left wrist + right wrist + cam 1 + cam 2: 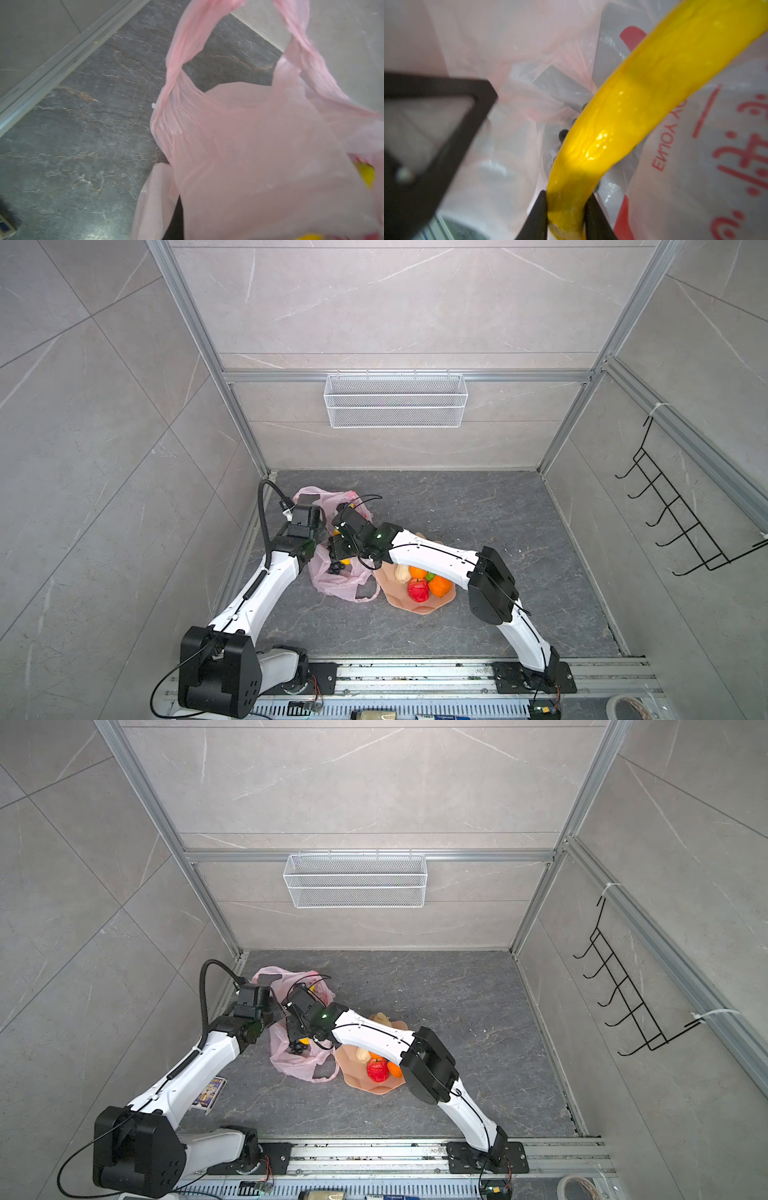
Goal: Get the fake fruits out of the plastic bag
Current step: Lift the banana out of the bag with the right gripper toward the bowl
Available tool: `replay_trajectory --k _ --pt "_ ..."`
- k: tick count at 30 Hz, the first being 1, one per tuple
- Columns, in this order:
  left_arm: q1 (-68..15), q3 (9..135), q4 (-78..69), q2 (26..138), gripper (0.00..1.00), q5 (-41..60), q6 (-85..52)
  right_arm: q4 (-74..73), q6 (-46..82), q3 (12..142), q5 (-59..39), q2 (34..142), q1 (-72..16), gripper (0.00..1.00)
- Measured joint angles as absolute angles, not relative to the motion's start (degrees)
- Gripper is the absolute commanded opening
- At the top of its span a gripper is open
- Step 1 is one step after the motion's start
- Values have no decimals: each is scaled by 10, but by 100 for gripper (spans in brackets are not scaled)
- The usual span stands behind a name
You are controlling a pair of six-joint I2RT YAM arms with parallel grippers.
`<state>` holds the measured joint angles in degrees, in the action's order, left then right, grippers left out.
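Clamping the lower end of the glossy yellow banana [623, 116], the right gripper [566, 209] is seen with its two black fingers narrowed against either side of the fruit. It is inside the thin, translucent pale-pink plastic bag [508, 52] with red printing. Dark purple grapes [563, 134] are glimpsed behind the banana, deeper in the bag. In both top views the bag is spread on the dark grey marbled tabletop [457, 510], just beside a peach-coloured scalloped plate [399, 601]. On the plate a red apple [418, 590], two oranges [440, 585], a green fruit [430, 576] and a cream-beige one [401, 572] are gathered. The left gripper [322, 529] is drawn fully shut over the bag's far part. Its fingers are hidden, so whether film is pinched cannot be told. In the left wrist view a loop handle [176, 52] is shown standing up, with tabletop visible through it.
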<state>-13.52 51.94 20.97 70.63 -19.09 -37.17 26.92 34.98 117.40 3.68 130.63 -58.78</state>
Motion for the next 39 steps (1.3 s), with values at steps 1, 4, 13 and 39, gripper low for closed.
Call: replay_trajectory --k 1,4,13,39 --pt "-143 519 210 703 0 -195 -372 269 350 1182 36 1311 -586 22" --pt "-145 519 205 702 0 -204 -379 276 349 1208 35 1323 -584 22" --pt "-145 518 217 703 0 -224 -380 260 349 1175 18 1311 -584 23" --pt "-133 537 213 745 0 -198 -373 218 332 989 13 1128 -604 22"
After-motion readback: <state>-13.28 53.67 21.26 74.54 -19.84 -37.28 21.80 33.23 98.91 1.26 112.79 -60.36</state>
